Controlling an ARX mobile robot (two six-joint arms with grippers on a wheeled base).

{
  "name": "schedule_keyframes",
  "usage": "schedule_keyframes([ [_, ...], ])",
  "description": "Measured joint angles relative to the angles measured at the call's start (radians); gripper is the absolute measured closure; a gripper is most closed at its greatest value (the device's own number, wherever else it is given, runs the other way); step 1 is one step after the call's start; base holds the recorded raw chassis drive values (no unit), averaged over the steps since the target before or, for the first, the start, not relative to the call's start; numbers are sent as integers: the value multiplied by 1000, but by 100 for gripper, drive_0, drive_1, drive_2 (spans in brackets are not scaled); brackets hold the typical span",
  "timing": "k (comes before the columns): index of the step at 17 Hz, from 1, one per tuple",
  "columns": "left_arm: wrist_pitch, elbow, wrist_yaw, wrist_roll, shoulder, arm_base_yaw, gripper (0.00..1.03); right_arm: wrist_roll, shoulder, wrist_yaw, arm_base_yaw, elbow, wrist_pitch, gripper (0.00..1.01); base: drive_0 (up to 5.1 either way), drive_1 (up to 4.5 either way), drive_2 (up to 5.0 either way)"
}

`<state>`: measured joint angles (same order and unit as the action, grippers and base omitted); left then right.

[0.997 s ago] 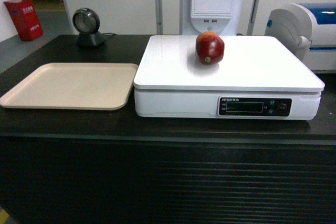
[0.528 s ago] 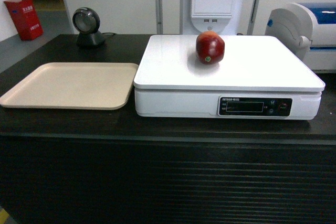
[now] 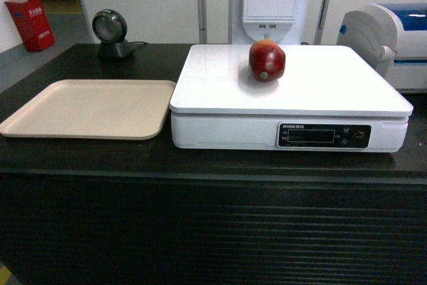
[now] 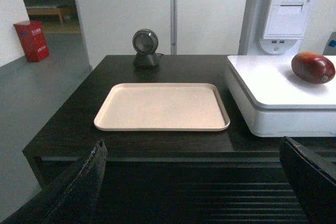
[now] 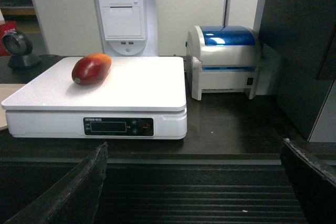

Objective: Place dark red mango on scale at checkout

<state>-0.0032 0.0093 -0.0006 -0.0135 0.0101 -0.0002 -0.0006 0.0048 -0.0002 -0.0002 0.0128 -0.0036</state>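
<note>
Both sets of jaws are spread wide with nothing between them – the left gripper (image 4: 194,182) and the right gripper (image 5: 194,182) each show only as two dark fingers at the bottom corners of their own wrist view, hanging in front of the ribbed face of the counter and apart from everything on it. Neither one shows up in the head view.

The glossy dark red mango (image 3: 267,60) with its little green stem end is sitting on the broad white platform of the big flat white scale (image 3: 220,91), toward the platform's back edge and roughly mid-width, stem end facing the front. In the right wrist view it looks orange-yellow along its upper side. The scale's black display panel with buttons (image 3: 323,135) is on its front face, right of centre.

The scale stands on the right part of the long dark brown-black worktop (image 3: 80,155), whose front is all horizontal slats. Just beside the scale on the left lies a flat beige rectangular tray (image 3: 87,108). At the back edge behind the tray there's a small round black scanner on a stand (image 3: 110,33). Off the scale's right side sits a white printer with a blue lid (image 5: 224,61) – close but not touching.
</note>
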Motion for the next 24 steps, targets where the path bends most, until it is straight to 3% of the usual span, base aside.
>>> schedule_keyframes([
  [24, 0, 0, 0, 1, 0, 0, 5, 0, 0, 0, 0, 0, -1, 3, 0, 0, 0],
])
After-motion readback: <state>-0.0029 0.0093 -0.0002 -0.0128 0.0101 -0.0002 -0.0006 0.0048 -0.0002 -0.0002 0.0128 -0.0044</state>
